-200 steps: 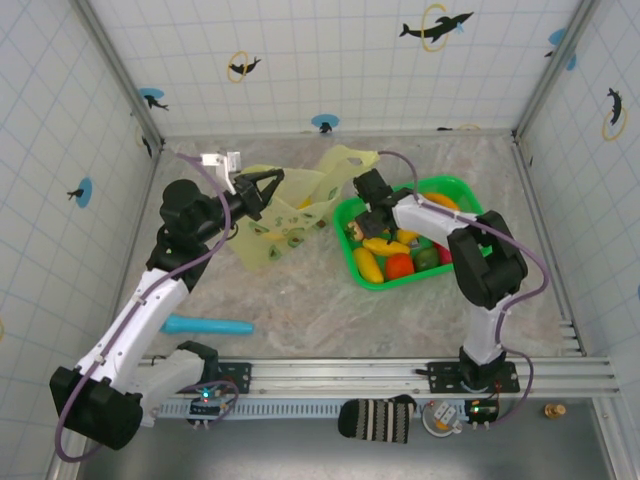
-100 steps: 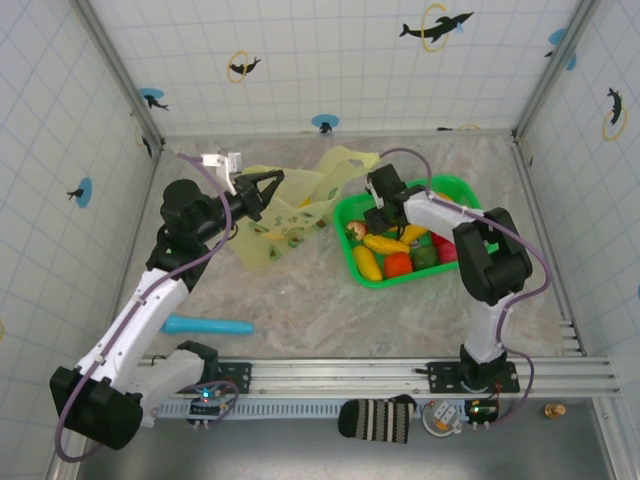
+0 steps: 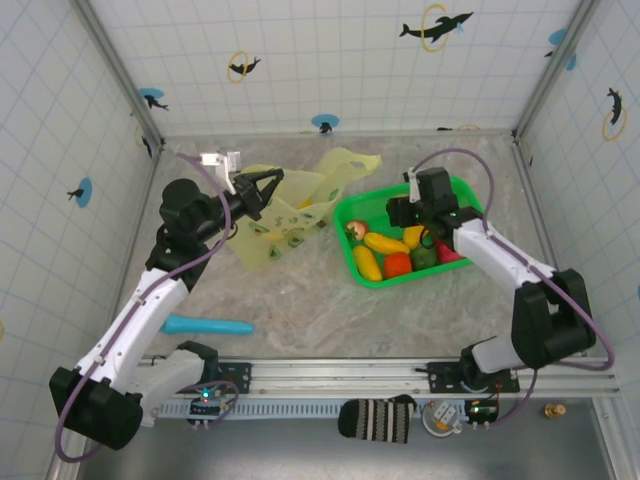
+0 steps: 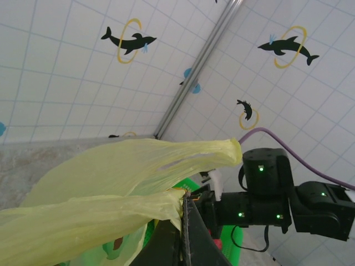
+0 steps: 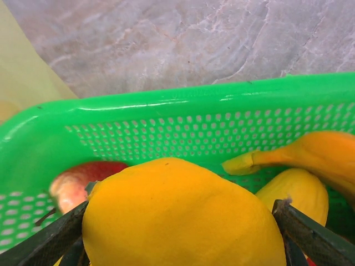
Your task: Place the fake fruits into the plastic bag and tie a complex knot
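My right gripper clasps a yellow fruit across its widest part, just above the green tray. The fruit looks light, hard and glossy, so probably slippery. My left gripper is pinched tight on a handle of the bag, whose thin, limp film drapes beneath it.

From above and behind, looks down on marbled grey table; from left wrist, up along thin yellow-green plastic bag; from right wrist, closely into bright green perforated tray, shared overhead.
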Available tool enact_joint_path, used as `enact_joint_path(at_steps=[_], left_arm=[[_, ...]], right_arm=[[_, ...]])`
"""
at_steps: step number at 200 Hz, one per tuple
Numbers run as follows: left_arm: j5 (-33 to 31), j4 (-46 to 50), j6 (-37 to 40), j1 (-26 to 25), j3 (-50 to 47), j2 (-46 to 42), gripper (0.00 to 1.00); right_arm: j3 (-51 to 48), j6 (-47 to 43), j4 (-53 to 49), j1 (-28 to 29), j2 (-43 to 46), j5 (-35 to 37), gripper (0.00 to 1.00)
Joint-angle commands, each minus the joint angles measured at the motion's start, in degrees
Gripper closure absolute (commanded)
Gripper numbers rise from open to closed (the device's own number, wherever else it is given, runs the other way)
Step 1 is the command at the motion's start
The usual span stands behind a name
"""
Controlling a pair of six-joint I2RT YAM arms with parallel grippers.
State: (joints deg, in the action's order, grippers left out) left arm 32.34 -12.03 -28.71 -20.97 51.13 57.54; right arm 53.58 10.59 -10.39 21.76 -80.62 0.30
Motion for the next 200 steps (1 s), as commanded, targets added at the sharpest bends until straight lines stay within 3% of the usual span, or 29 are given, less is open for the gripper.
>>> enact_joint_path(at_steps=[1,65,119,167,200], left_arm=[[-0.2,0.0,0.0,-0.4,1.7,-0.5,1.00],[-0.4,-0.1,-0.3,-0.4,1.5,-0.7,1.00],[-0.7,-0.1,-0.4,-0.4,1.5,-0.7,1.00],[-1.1,0.3,-0.3,-0.4,1.7,-0.6,1.00],[-1.2,0.5,-0.2,-0.4,1.9,-1.0,1.00]], right_arm=[[-3.9,5.5,5.4,-1.1,5.7,-7.7,0.35],[-13.9,11.2,10.0,-1.3,20.4,-15.8,0.35],[-16.3,13.5,19.7,1.3,25.0,-24.9,0.35],[-1.6,9.5,20.2,15.8,16.2,-19.2,0.36],[8.4,10.6,23.0,20.3,5.6,-16.5,0.36]])
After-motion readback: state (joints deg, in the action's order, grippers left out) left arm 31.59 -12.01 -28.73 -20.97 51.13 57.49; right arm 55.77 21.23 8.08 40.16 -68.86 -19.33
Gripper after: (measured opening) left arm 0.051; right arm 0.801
